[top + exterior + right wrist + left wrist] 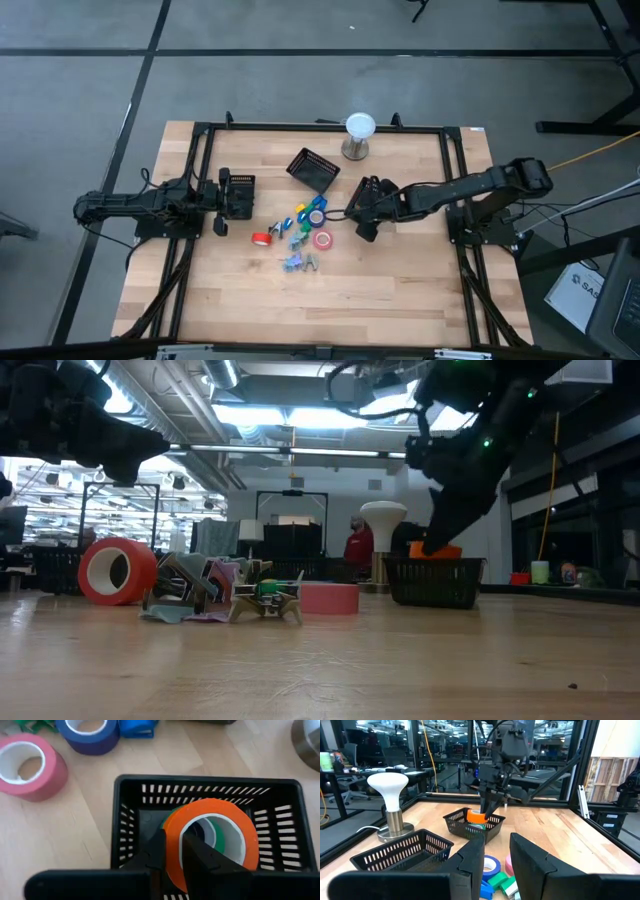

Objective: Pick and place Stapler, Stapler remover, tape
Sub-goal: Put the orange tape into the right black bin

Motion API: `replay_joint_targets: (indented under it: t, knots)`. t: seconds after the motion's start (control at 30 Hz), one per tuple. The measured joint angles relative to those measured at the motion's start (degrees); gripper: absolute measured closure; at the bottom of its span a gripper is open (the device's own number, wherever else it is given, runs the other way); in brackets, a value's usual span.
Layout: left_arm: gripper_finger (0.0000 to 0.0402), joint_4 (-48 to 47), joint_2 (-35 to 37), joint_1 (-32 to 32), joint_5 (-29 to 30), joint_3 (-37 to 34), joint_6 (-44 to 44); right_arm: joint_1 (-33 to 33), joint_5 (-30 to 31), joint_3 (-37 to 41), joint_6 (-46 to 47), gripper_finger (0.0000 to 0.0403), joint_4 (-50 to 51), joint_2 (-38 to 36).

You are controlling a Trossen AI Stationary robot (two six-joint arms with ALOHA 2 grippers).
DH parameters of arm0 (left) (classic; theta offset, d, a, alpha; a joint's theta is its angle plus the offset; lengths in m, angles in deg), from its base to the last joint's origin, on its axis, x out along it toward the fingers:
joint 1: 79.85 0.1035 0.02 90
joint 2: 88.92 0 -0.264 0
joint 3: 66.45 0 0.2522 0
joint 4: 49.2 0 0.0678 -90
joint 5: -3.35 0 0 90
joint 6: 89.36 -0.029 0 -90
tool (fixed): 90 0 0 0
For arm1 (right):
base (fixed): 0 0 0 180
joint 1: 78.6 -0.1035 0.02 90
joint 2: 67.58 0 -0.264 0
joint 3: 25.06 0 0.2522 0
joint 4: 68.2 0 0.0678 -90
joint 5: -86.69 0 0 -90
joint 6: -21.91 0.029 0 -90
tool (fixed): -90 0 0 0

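An orange tape roll (pixel 225 810) is held nearly flat in a black mesh basket (pixel 125 810), with a green roll (pixel 218 832) behind it. My right gripper (pixel 172 845) is shut on it and shows in the high view (pixel 362 212) right of the table's middle, covering that basket. Pink (pixel 322 240), blue (pixel 316 215) and red (pixel 260 239) tape rolls lie on the table among small items (pixel 298 262). Which of those is the stapler or the stapler remover, I cannot tell. My left gripper (pixel 245 192) waits open at the table's left, holding nothing. My right gripper pinches the orange roll's ring wall (pixel 172 832), one finger (pixel 200 855) in the hole and the other (pixel 152 852) outside. The fingers slant down from the table's right side. The roll stays nearly flat, a little tilted, its top above the basket's rim (pixel 435 550); the basket wall hides its lower edge.
A second black basket (pixel 313 168) stands at the far middle, and a white-headed lamp (pixel 358 135) stands by the far edge. A black frame runs round the table (pixel 300 128). Bare wood lies along the near edge (pixel 330 310).
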Motion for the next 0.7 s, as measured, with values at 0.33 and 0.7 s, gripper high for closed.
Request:
replay_joint_targets:
  t: [0.33,0.7]
  knots:
    - [0.0313,0.0,0.0,0.0,0.0,0.0,0.0,2.8,-2.9,0.0,-1.4,0.0359,-2.1,1.4]
    - [0.0313,0.0,0.0,0.0,0.0,0.0,0.0,2.7,-2.9,0.0,1.3,0.0359,-3.3,2.4]
